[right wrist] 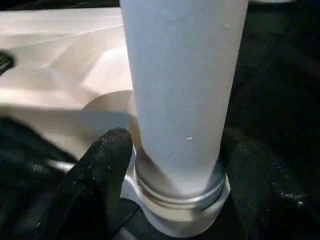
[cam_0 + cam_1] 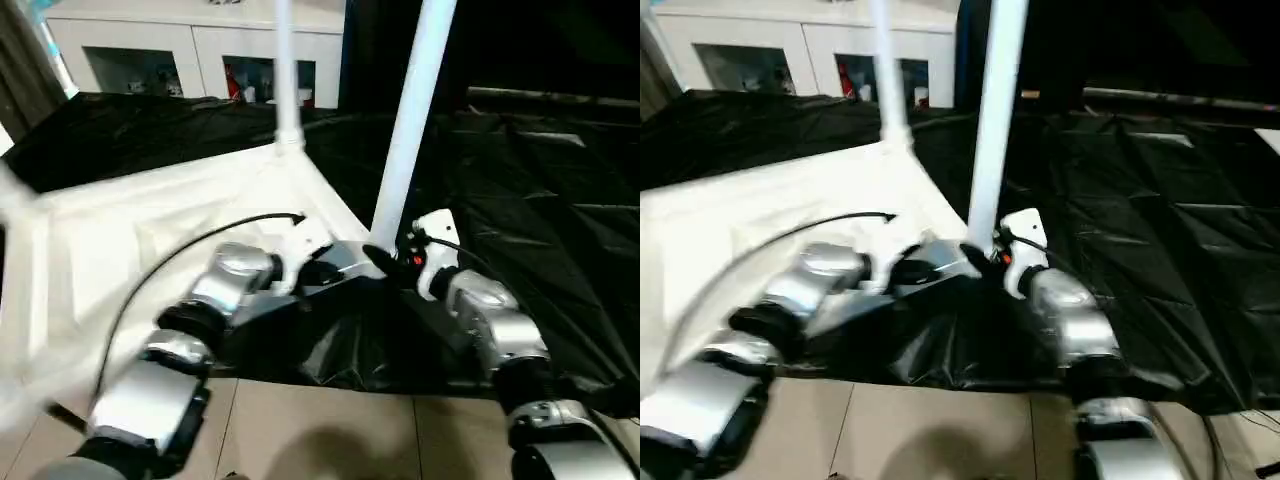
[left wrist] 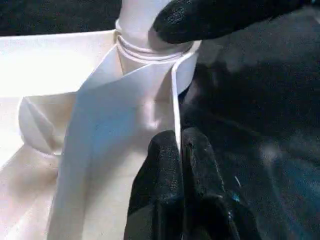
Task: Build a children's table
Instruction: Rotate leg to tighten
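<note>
The children's table top [image 2: 120,230] lies upside down on a black sheet, white with a raised rim. Two white legs stand upright in its corner sockets, one at the far corner [image 2: 285,80] and one at the near right corner [image 2: 412,120]. My left gripper [image 2: 322,268] is shut on the rim [image 3: 176,100] just beside the near leg's socket, its fingers [image 3: 162,150] pinching the thin wall. My right gripper [image 1: 177,150] is closed around the base of the near leg [image 1: 182,75], one finger [image 1: 100,170] on each side, close to the collar.
A black sheet [image 2: 520,180] covers the ground under and to the right of the table top. A white cabinet [image 2: 200,45] stands at the back. Beige floor [image 2: 330,430] lies in front. A black cable [image 2: 180,255] arcs over my left forearm.
</note>
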{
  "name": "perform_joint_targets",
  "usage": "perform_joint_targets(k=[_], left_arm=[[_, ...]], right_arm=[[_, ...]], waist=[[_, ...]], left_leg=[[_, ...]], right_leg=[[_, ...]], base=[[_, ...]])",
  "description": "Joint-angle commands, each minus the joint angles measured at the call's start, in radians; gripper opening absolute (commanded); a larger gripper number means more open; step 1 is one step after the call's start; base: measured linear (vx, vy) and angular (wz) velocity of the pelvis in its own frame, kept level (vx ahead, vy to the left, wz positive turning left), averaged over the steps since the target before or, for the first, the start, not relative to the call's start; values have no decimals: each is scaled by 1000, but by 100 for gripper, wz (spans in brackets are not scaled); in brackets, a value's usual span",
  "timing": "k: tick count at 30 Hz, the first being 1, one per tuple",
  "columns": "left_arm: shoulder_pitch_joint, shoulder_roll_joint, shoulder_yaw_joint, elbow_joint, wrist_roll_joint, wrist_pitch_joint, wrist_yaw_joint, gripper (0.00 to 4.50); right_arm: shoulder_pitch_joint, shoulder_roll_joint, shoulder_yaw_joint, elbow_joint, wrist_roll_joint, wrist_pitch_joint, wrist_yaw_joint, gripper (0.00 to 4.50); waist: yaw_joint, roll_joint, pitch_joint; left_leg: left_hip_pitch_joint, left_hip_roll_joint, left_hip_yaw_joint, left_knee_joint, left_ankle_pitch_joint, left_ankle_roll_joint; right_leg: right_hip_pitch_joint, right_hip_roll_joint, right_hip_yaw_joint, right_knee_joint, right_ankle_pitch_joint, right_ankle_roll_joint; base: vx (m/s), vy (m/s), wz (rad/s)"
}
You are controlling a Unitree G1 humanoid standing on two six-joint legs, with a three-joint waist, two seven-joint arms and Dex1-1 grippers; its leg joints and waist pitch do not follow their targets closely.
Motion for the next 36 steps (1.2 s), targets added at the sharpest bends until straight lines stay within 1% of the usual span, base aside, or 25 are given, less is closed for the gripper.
perform_joint_targets(k=[1,2,3,4,5,6,7,8,9,11,13,14,16,18,19,22,23,24,25,27,31,32,33,35,36], left_arm=[[22,17,-42,-16,3,-19,-123,0],[26,27,-44,-24,-1,-28,-152,0],[31,46,-50,-37,-8,-29,-206,0],[32,49,-52,-40,-10,-29,-217,0],[40,67,-62,-59,-20,-29,-286,0],[43,74,-66,-68,-25,-32,-315,0],[46,78,-69,-74,-31,-29,-341,0],[46,79,-69,-75,-32,-29,-345,0],[47,83,-75,-80,-36,-31,-371,0],[48,84,-78,-80,-36,-36,-384,0],[51,81,-79,-86,-38,-39,-390,0],[52,80,-79,-89,-40,-39,-391,0],[47,72,-72,-78,-40,-49,-366,0],[47,70,-71,-73,-40,-53,-355,0],[47,70,-71,-73,-39,-54,-353,0],[52,71,-67,-70,-40,-58,-338,0],[52,71,-66,-65,-40,-60,-333,0],[52,71,-66,-64,-40,-61,-330,0],[51,71,-64,-60,-39,-61,-320,0],[47,68,-60,-52,-37,-60,-304,0],[38,66,-51,-40,-37,-62,-281,0],[36,65,-48,-39,-37,-59,-271,0],[34,64,-45,-37,-38,-57,-262,0],[24,57,-34,-26,-39,-46,-220,0],[22,56,-32,-24,-39,-45,-214,0]], right_arm=[[24,-52,66,-61,31,21,181,300],[29,-70,70,-73,36,25,213,300],[37,-101,81,-93,41,32,274,300],[39,-106,83,-97,41,33,285,300],[47,-138,98,-118,42,36,350,300],[50,-152,105,-127,43,38,376,300],[52,-163,112,-134,46,39,399,300],[53,-165,114,-136,47,39,403,300],[55,-179,124,-145,51,46,432,300],[58,-184,135,-153,42,45,438,300],[60,-185,143,-159,41,44,437,300],[61,-186,144,-162,41,45,438,300],[65,-179,138,-171,47,56,436,300],[71,-178,139,-178,47,60,438,300],[73,-178,140,-179,47,60,438,277],[83,-176,147,-187,48,66,434,267],[86,-175,147,-191,49,69,429,252],[88,-174,147,-195,50,72,425,252],[91,-174,148,-200,51,75,420,235],[96,-171,147,-204,49,77,409,232],[102,-154,142,-189,40,70,381,212],[102,-148,141,-184,38,67,371,212],[103,-141,138,-179,37,66,358,211],[95,-105,115,-149,28,70,269,206],[95,-99,112,-145,27,70,255,206]], waist=[[11,-3,-46],[18,-3,-50],[22,5,-50],[26,10,-58],[26,10,-58],[30,7,-63],[32,9,-67],[33,14,-68],[35,19,-67],[38,17,-62],[46,25,-59],[46,23,-55],[46,24,-51],[48,22,-50],[47,23,-50],[46,23,-51],[46,24,-52],[46,24,-53],[47,23,-53],[46,23,-53],[47,21,-48],[46,20,-47],[47,18,-46],[44,18,-42],[42,16,-42]], left_leg=[[0,25,-13,-63,-282,58],[-2,28,-10,-57,-237,73],[2,30,-4,-53,-211,82],[-6,29,-6,-48,-155,92],[-6,29,-6,-48,-155,92],[-4,28,-4,-40,-110,113],[-6,25,-3,-33,-65,137],[-5,25,-2,-29,-46,158],[-6,26,-2,-28,-47,162],[-4,29,-2,-31,-83,157],[1,33,-2,-37,-143,120],[3,34,-1,-41,-182,99],[6,33,0,-44,-231,71],[6,33,0,-46,-241,57],[5,33,0,-46,-238,53],[2,31,-1,-45,-216,54],[2,31,-1,-44,-206,57],[1,30,-1,-43,-201,59],[0,30,-1,-42,-192,64],[-2,30,-2,-42,-185,69],[3,30,-1,-46,-242,53],[1,30,-3,-47,-251,47],[1,30,-3,-48,-255,44],[2,28,-5,-52,-283,30],[2,28,-5,-52,-290,25]], right_leg=[[38,-52,37,-76,-269,-199],[42,-51,37,-65,-179,-221],[39,-46,36,-58,-106,-250],[49,-46,33,-40,-15,-273],[49,-46,33,-40,-15,-273],[49,-44,33,-31,88,-297],[49,-41,33,-21,183,-317],[45,-41,31,-18,232,-333],[45,-41,30,-17,237,-337],[44,-44,29,-21,183,-336],[43,-47,31,-29,84,-325],[41,-46,32,-35,28,-317],[39,-47,34,-43,-48,-302],[40,-49,36,-47,-90,-288],[40,-49,37,-47,-102,-281],[42,-49,37,-46,-92,-272],[41,-48,37,-44,-80,-271],[42,-47,36,-43,-72,-272],[42,-47,36,-42,-59,-272],[43,-47,35,-42,-55,-272],[37,-50,37,-53,-155,-257],[37,-51,37,-54,-183,-248],[37,-51,37,-56,-198,-243],[33,-53,39,-64,-280,-219],[32,-53,39,-65,-300,-211]], base=[[53,-16,1],[53,-16,1],[67,-5,1],[0,0,0],[58,1,-2],[0,0,0],[0,0,0],[0,0,0],[0,0,0],[0,0,0],[0,0,0],[0,0,0],[0,0,0],[0,0,0],[0,0,0],[0,0,0],[0,0,0],[0,0,0],[0,0,0],[0,0,0],[0,0,0],[0,0,0],[0,0,0],[0,0,0],[0,0,0]])
